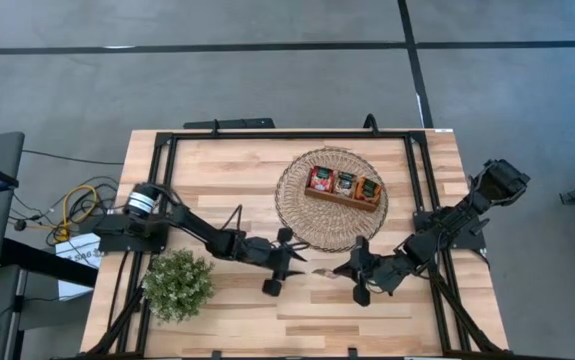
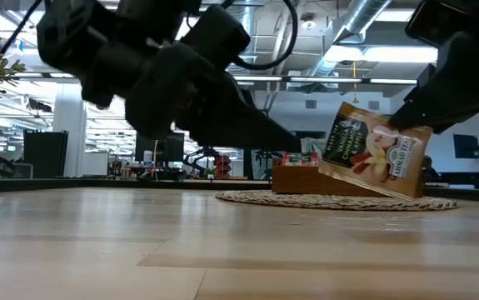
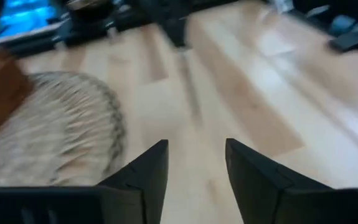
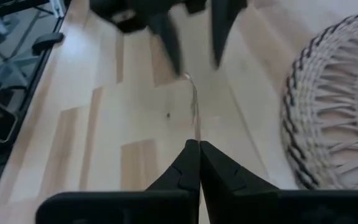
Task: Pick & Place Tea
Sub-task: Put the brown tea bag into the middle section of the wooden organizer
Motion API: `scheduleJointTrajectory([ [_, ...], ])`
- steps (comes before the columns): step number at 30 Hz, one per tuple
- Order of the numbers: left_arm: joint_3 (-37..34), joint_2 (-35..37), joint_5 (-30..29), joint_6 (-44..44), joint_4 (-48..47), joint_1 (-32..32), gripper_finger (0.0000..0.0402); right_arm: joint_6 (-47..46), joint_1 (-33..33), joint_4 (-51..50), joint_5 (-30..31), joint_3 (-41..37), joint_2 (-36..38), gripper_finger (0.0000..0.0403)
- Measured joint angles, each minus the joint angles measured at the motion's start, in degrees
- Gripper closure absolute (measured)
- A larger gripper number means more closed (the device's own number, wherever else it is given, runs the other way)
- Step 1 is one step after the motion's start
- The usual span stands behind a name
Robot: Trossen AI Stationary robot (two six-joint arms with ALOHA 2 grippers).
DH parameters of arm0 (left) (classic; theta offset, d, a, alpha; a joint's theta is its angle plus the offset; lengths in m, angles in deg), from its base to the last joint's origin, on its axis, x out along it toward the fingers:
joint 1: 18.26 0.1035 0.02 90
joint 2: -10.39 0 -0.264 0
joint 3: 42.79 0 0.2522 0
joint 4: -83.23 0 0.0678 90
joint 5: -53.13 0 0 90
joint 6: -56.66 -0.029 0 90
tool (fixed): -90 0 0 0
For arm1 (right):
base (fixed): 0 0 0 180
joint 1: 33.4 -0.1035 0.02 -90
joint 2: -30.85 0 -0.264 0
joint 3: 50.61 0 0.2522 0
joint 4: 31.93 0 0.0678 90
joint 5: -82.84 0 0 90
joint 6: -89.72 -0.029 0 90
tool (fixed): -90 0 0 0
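Round woven mat (image 1: 307, 225) sits mid-worktop (image 1: 227, 160) with a wooden tray (image 1: 343, 197) on it, potted plant (image 1: 178, 284) near the front-left corner.

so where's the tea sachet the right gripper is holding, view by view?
High: tea sachet edge-on between both grippers, just below the woven mat.
Low: right of centre, tilted, pinched at its top corner, mat behind.
Left wrist: not in it; mat only.
Right wrist: thin edge ahead of the right gripper; mat beside.
Shared landmark: woven mat.

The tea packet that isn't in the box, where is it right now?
The tea packet hangs tilted above the table, pinched in the right tool. It is just in front of the woven mat, with the left tool close beside it.
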Motion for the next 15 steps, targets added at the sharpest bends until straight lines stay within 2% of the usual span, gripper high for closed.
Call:
scheduleJointTrajectory([
  [3,0.00,-3.49,3.61,0.16,6.80,0.00,0.0240,0.52,-0.26,0.04,2.07,0.00,0.00,0.0402],
  [8,1.07,-9.31,1.21,1.78,17.70,0.00,0.0241,0.56,-0.21,0.09,3.20,0.00,0.02,0.0403],
  [11,3.86,-10.92,-1.06,2.77,16.52,0.06,0.0246,0.67,-0.21,0.51,3.71,0.00,0.02,0.0403],
  [15,7.96,-11.69,-1.28,3.00,7.84,0.00,0.0264,1.31,-0.21,1.75,4.84,0.02,0.02,0.0403],
])
